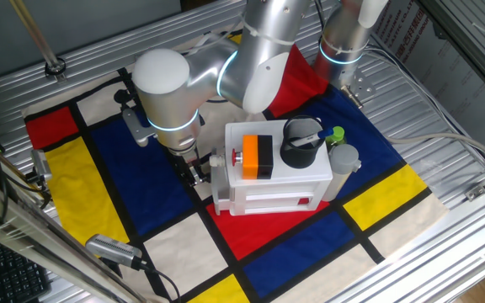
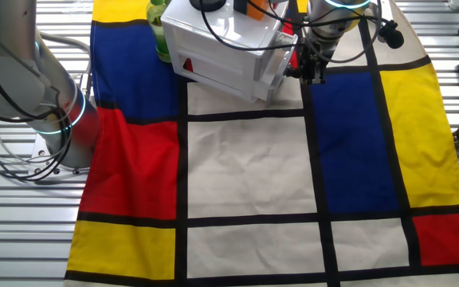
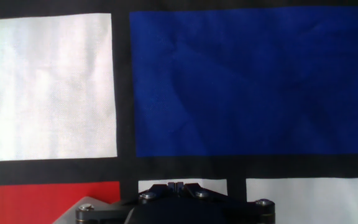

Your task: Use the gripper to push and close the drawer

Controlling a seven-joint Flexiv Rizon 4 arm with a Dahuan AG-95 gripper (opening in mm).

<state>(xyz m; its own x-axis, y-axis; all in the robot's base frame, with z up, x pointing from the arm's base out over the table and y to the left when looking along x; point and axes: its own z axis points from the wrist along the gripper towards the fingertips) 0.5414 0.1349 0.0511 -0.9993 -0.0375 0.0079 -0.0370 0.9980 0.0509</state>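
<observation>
The pincer (image 1: 197, 171) hangs low over the cloth (image 2: 245, 167), its fingers (image 3: 175, 185) pressed together and holding nothing. Right beside it sits the white cabinet (image 1: 272, 172); the drawer (image 1: 219, 181) end faces the pincer, very near it, though I cannot tell whether they touch. On the cabinet, beyond the pincer, stand an orange block (image 1: 257, 156) and a black cup (image 1: 300, 141). The table (image 1: 445, 126) is ribbed metal.
</observation>
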